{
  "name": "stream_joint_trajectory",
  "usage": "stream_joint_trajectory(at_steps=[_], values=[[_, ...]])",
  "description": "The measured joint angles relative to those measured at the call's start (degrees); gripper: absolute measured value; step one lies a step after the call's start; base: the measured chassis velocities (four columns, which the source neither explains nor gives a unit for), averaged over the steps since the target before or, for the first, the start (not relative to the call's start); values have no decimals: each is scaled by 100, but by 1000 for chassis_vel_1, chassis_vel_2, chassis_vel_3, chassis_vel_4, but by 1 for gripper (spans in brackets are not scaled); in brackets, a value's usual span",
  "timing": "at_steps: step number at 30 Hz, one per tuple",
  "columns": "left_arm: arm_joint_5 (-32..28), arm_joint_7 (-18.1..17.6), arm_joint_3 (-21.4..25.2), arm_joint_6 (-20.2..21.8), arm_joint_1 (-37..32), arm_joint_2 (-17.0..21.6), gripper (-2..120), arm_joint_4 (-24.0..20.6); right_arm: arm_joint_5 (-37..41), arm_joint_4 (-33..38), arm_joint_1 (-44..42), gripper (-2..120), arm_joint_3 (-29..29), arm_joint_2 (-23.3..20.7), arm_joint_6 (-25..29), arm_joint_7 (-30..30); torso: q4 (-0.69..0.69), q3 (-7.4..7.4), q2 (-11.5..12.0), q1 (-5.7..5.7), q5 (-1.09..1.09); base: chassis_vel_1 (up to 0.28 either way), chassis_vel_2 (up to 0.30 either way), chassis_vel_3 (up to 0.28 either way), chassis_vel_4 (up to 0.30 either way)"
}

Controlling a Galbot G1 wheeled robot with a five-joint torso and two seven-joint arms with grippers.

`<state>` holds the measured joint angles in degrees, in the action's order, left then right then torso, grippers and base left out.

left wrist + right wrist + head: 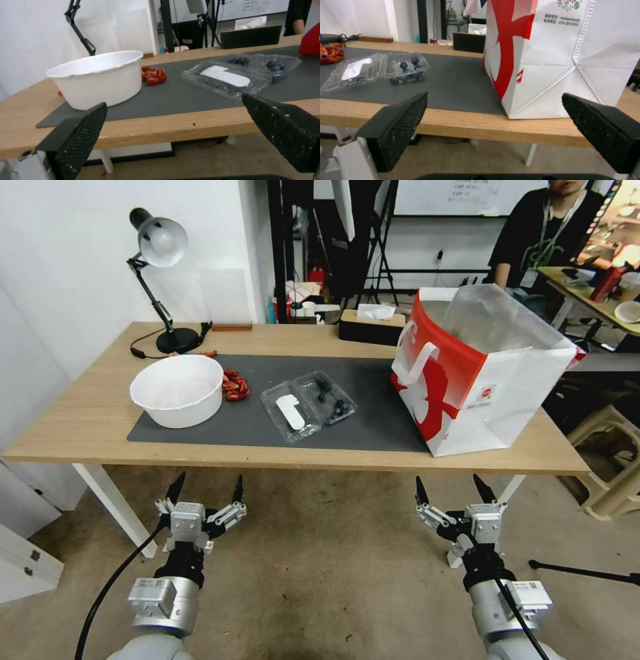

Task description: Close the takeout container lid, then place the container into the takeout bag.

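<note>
Both claws are held in front of the near edge of the tabletop point(80, 440), off the work. Left claw point(205, 490) fingers spread wide, nothing held; right claw point(452, 490) same, wide open and empty. The container point(330, 397) sits open on the dark mat point(373, 413), mid-tabletop, a few blueberries in its tray half. The takeout container lid point(288, 412) lies flat on the mat on the left of the tray, hinged to it, white label up. The takeout bag point(480, 380) stands upright on the right end of the tabletop, mouth open, silvery lining showing, apart from the container. White bowl point(177, 390) on the mat's left end, red bits point(235, 385) just beside it, between bowl and lid. Desk lamp point(160, 273) at the back left. Black tissue box point(371, 325) at the back edge behind the mat.
</note>
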<state>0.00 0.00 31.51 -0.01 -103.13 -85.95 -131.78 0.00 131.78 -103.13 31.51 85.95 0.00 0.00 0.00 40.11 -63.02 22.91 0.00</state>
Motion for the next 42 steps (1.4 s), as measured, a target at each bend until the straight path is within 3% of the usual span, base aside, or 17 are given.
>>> stream_joint_trajectory(at_steps=[10,12,16,18,23,36,38,41,42], values=[[-41,-2,-17,54,22,-12,100,-3,13,13,16,100,3,1,-42,0,0,0,0,0,0,0,0,0,0],[-147,-9,-81,209,78,-53,100,-42,58,50,60,100,24,10,-163,-9,1,0,0,0,1,0,0,0,0],[-810,-46,-497,1154,477,-325,100,-339,347,357,373,100,181,81,-977,-92,0,0,0,0,1,0,0,0,0],[-957,-54,-592,1314,555,-384,100,-401,420,435,450,100,218,100,-1181,-114,-1,0,0,1,1,0,0,0,0],[-1178,-103,-626,1145,574,-386,100,-413,814,747,814,100,382,163,-2027,-212,-2,0,0,1,-1,0,0,0,0],[-1224,-83,-658,915,780,-180,100,-64,1710,502,1436,100,268,-541,-1882,118,4,0,0,1,1,0,0,0,0],[-1281,-64,-717,947,940,-90,100,59,1831,453,1497,100,254,-675,-1849,272,-7,0,0,2,-1,0,0,0,0],[-1301,-50,-721,933,965,-69,100,112,2008,329,1659,100,162,-865,-1849,382,-3,0,0,1,0,0,0,0,0],[-1307,-42,-686,868,962,-78,100,131,2196,65,1945,100,-48,-1175,-1868,526,2,0,0,2,0,0,0,0,0]])
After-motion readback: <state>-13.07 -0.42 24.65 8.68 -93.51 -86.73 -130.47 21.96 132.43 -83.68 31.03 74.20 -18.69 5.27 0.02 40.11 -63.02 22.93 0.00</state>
